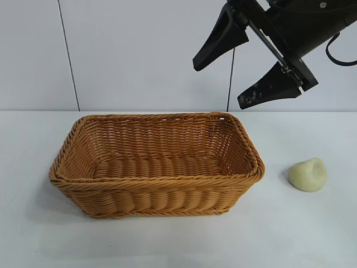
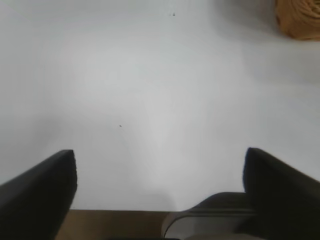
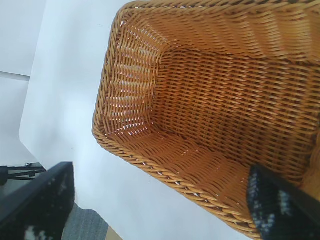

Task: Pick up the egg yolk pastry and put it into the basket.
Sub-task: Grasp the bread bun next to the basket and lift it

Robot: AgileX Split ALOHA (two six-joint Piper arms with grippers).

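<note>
The egg yolk pastry (image 1: pixel 308 175), a small pale cream-yellow dome, lies on the white table to the right of the basket (image 1: pixel 156 180), apart from it. The woven golden-brown basket stands mid-table with nothing inside it. My right gripper (image 1: pixel 218 84) hangs open high above the basket's back right corner, up and to the left of the pastry, holding nothing. Its wrist view looks down into the basket (image 3: pixel 225 100) between the spread jaws of the right gripper (image 3: pixel 159 172). My left gripper (image 2: pixel 160 154) is open over bare table and is out of the exterior view; a basket corner (image 2: pixel 300 20) shows far off.
The white table (image 1: pixel 312 234) runs back to a pale panelled wall (image 1: pixel 139 56). In the right wrist view the table's edge (image 3: pixel 30 135) and grey floor (image 3: pixel 85 225) show beyond the basket.
</note>
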